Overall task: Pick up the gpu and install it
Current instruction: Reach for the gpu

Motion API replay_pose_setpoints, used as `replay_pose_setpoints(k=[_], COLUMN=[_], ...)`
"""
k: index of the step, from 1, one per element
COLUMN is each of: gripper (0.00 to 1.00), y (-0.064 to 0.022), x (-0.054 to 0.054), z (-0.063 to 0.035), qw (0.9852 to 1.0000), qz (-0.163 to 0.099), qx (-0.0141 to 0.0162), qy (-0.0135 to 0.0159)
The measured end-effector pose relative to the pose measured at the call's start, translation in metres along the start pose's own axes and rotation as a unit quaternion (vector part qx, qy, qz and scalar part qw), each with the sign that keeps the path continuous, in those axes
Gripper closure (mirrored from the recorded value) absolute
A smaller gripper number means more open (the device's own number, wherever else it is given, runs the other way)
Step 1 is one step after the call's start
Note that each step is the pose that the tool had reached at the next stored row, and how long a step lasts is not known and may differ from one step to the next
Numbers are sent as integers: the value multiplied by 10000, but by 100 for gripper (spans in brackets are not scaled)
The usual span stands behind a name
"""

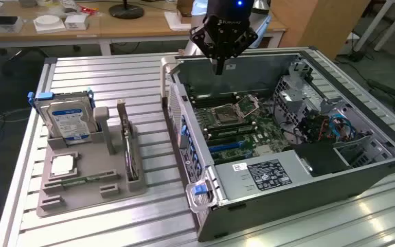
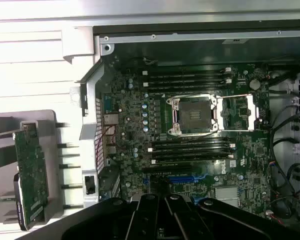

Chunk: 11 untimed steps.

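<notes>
Fingers (image 1: 218,64) pressed together on nothing, your one gripper (image 1: 219,73) hangs over the one open case (image 1: 307,203), one gpu (image 1: 124,138) upright in the tray (image 1: 88,181) at nine o'clock from it.

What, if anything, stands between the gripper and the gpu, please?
The perforated wall of the computer case: the gripper hangs over that case, while the gpu stands upright in the grey holder outside it.

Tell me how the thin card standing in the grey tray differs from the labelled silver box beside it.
The gpu is a thin green circuit board; the hard drive is a thick silver block. The hard drive wears a blue-and-white label; the gpu's face is mostly circuitry. Both stand on edge in the grey holder.
</notes>
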State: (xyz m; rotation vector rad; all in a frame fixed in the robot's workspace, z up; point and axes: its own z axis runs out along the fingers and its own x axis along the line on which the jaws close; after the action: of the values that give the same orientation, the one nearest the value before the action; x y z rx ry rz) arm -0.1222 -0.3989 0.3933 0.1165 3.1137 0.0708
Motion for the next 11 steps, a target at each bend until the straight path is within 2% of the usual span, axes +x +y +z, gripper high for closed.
replay_pose_setpoints(k=[11], gripper=[90], y=[0], x=[4], z=[0], qw=[10000], qz=[1], qx=[0], qy=[0])
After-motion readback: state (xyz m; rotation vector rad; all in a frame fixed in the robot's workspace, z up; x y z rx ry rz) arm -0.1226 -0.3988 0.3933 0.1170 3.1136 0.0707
